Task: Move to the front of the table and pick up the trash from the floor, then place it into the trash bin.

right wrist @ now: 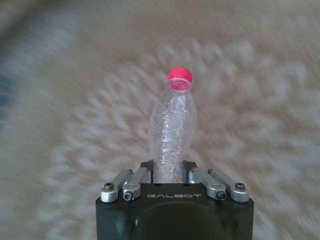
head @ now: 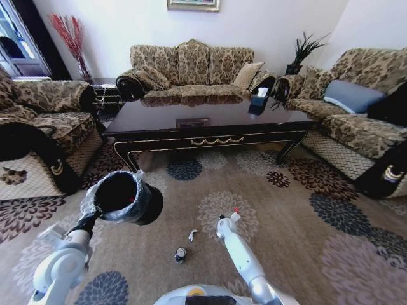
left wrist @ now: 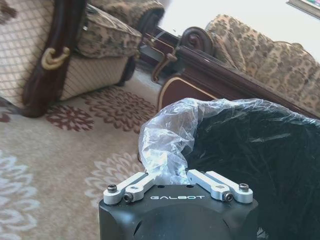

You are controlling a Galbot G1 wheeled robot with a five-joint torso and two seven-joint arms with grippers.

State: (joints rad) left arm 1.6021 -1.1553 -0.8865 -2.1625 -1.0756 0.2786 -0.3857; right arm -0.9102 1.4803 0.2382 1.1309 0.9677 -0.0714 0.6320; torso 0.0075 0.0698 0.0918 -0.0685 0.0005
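The right gripper [right wrist: 170, 172] is clamped on the base of a crumpled clear plastic bottle with a pink-red cap [right wrist: 172, 125], which juts out beyond its fingers over the tan flower-patterned carpet [head: 286, 216]. The left gripper [left wrist: 170, 180] pinches the crinkly clear bag folded over the rim of the small round black bin [head: 124, 198], holding it off the floor beside the other arm. Both black gripper housings read "GALBOT"; a tiny white scrap [head: 192, 235] and a small crushed dark can [head: 180, 255] lie on the carpet between the arms, before the glossy dark wood table with gold trim [head: 210, 127].

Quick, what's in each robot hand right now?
Left gripper: shut on the trash bin, pinching its bag-lined rim.
Right gripper: shut on a clear plastic bottle with a red cap.
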